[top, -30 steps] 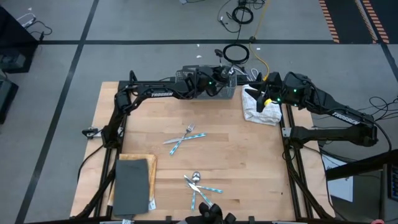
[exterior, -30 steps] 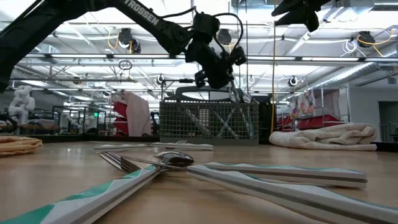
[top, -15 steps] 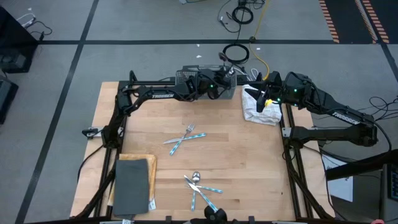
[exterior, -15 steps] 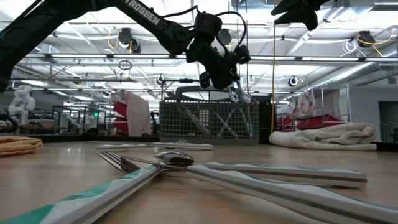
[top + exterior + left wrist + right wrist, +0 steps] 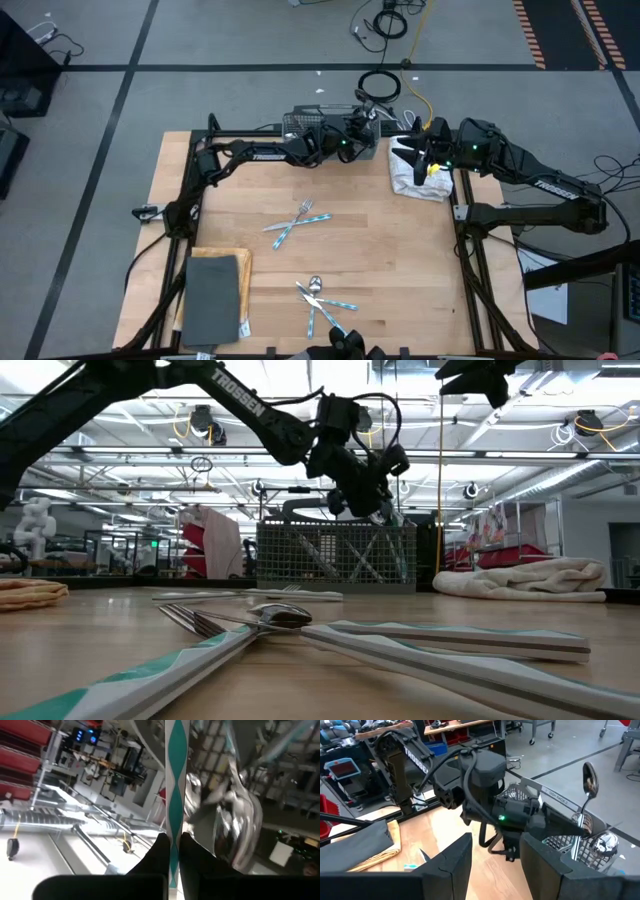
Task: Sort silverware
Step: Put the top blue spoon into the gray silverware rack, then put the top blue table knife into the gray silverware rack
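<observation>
Left hand (image 5: 366, 131) over wire basket (image 5: 330, 125) at counter (image 5: 380, 250) rear, clenched on spoon (image 5: 588, 782), held upright. Right hand (image 5: 405, 152) released, above towel (image 5: 420, 178). Other silverware (image 5: 297, 222) lies mid-counter & front.

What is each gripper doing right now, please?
Left gripper: shut on a spoon, above the basket.
Right gripper: open, empty, over the towel.

Wire basket (image 5: 325, 130) at table's far edge, towel (image 5: 418, 172) to its right, silverware (image 5: 297, 222) in front.
</observation>
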Controlling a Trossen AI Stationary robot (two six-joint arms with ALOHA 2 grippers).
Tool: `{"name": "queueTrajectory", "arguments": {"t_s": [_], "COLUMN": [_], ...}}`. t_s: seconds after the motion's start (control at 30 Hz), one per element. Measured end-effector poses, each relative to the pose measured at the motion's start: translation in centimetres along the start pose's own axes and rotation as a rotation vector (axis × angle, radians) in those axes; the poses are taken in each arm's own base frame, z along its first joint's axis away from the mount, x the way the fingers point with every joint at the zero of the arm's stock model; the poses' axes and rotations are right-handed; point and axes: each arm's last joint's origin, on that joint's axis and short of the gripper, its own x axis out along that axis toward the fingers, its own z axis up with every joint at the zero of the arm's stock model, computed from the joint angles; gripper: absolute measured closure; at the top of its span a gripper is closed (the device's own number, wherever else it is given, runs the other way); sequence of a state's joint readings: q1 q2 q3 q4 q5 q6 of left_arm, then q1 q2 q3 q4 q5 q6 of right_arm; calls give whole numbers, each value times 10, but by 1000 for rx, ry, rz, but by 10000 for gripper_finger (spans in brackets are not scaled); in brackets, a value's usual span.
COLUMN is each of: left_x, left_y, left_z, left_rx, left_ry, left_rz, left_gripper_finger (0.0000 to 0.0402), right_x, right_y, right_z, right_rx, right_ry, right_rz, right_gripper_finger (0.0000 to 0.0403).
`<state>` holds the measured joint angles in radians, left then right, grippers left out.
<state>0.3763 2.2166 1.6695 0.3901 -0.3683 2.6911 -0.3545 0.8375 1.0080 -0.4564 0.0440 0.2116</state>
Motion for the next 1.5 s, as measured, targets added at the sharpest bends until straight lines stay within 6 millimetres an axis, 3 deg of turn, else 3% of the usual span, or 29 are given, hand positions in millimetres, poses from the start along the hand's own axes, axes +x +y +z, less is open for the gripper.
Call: {"name": "queueTrajectory", "arguments": {"t_s": [0.2, 0.47, 0.73, 0.87, 0.97, 1.1, 1.27, 1.43, 1.5], "left_x": [0, 0, -2, -6, -19, -57, -132, -213, -235], "left_y": [-1, -1, 2, 12, 27, 56, 76, 64, 52], "left_z": [1, 5, 6, -9, -33, -78, -137, -151, -147], "left_rx": [8, -45, -76, -183, -327, -585, -1186, -1958, -2179], "left_ry": [-9, -57, -51, 66, 161, 280, 406, 227, 101], "left_rz": [-13, 4, 6, 67, 132, 189, 27, -185, -391], "left_gripper_finger": [384, 306, 289, 289, 289, 288, 288, 288, 288], "right_x": [0, 0, 0, 0, 0, 0, 0, 0, 0], "right_y": [1, 3, 3, 3, 3, 2, 2, 2, 2], "right_z": [0, 0, -2, -2, -3, -6, -7, -7, -7], "right_rx": [-20, -33, -38, -41, -39, -13, 47, 91, 106], "right_ry": [0, 15, 35, 34, 49, 81, 93, 96, 96], "right_rz": [5, 79, 103, 103, 100, 92, 87, 85, 84], "right_gripper_finger": [250, 250, 250, 250, 250, 250, 250, 250, 250]}}
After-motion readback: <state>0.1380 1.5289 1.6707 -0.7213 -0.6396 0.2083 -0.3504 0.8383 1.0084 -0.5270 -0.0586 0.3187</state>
